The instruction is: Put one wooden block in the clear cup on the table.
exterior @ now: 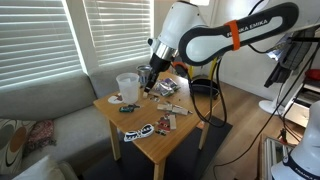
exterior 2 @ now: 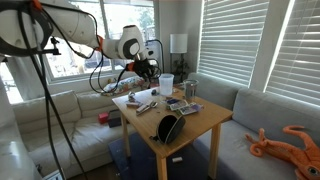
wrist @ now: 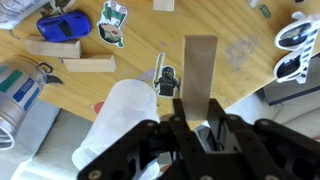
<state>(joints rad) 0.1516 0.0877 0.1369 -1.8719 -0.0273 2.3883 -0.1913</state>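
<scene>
While the gripper (wrist: 203,128) pinches a long wooden block (wrist: 200,68), the clear cup (wrist: 120,125) stands whitish, translucent and wide-mouthed nearby.

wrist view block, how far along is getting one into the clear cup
Done: one block looks grasped, sticking out from between the end effector fingers above the table. In hand: it is held beside the cup, not over its mouth. Left: centre it over the cup and release, since the block is not in the cup yet. A spare block lies on the table.
</scene>
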